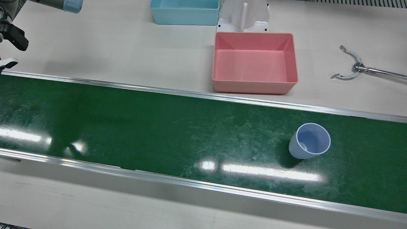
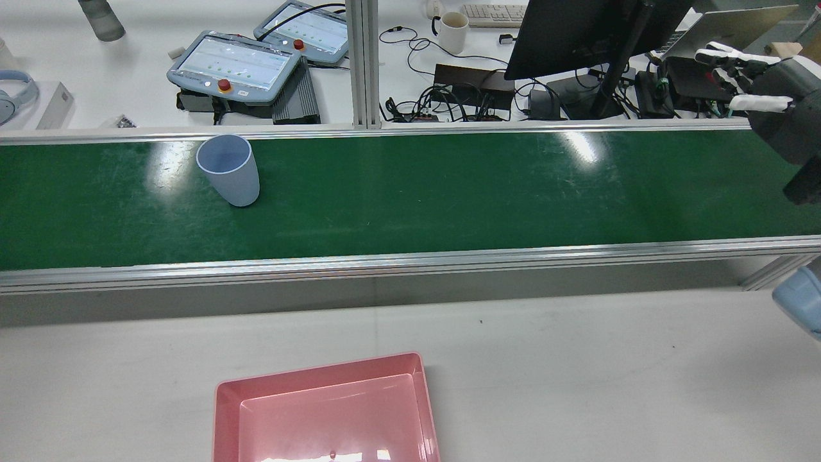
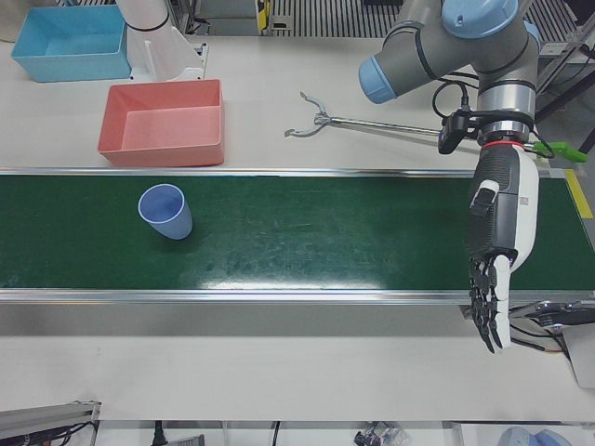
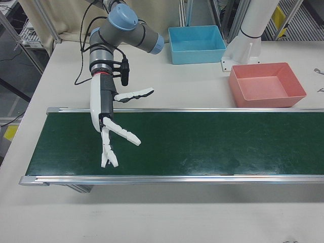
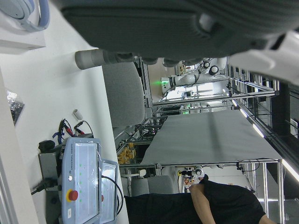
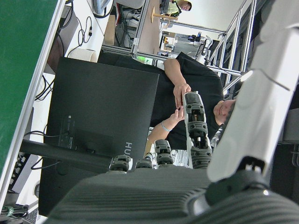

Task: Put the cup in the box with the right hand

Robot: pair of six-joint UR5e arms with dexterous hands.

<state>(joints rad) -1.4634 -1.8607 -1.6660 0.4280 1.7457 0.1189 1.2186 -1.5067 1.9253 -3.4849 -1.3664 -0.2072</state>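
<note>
A pale blue cup (image 1: 310,141) stands upright on the green belt (image 1: 159,127); it also shows in the rear view (image 2: 229,170) and the left-front view (image 3: 165,211). The pink box (image 1: 256,87) sits empty on the table beside the belt, just behind the cup's end of it, and shows in the rear view (image 2: 321,369) and right-front view (image 4: 268,101). My right hand (image 4: 109,126) is open, fingers spread, over the belt's opposite end, far from the cup; it shows at the rear view's right edge (image 2: 744,74). My left hand (image 3: 500,242) is open, fingers pointing nearly sideways, at the belt's other end.
A blue box (image 1: 184,12) stands behind the pink one near a white arm pedestal (image 1: 243,16). A metal grabber tool (image 1: 353,63) lies on the table beside the pink box. Monitors, teach pendants and cables lie beyond the belt in the rear view.
</note>
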